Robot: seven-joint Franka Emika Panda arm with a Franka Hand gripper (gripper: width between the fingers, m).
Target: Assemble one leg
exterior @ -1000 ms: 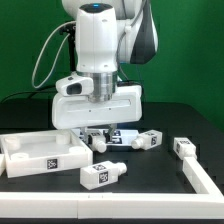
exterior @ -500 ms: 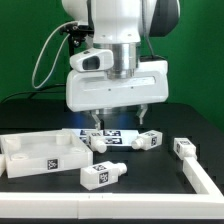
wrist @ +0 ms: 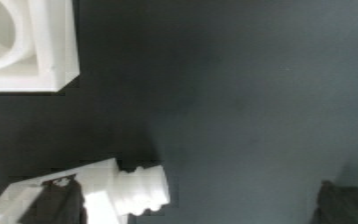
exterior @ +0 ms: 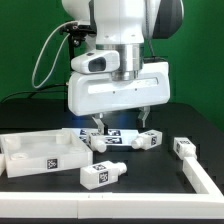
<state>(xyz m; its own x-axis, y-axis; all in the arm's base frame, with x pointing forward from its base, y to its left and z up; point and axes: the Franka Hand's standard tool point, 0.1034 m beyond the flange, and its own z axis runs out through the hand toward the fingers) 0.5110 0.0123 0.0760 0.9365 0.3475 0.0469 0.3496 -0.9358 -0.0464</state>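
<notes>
Several white legs with tags lie on the black table: one at the front (exterior: 103, 174), one below my right finger, one further to the exterior view's right (exterior: 143, 140), one far right (exterior: 183, 147). My gripper (exterior: 122, 124) hangs above the middle legs, open, with nothing between its fingers. In the wrist view a leg (wrist: 126, 188) with a ridged end lies close beside one dark finger (wrist: 30, 203). The other finger (wrist: 354, 203) is far from it, and the gripper (wrist: 194, 208) stands wide open.
The large flat white panel (exterior: 28, 152) lies at the exterior view's left; its corner shows in the wrist view (wrist: 30, 50). The long white L-shaped bar (exterior: 205, 182) runs along the right and front. The marker board (exterior: 118, 132) lies under the gripper.
The gripper has risen from low among the middle legs to well above them. Over the last half second it has moved a little. The legs lie where they were.
</notes>
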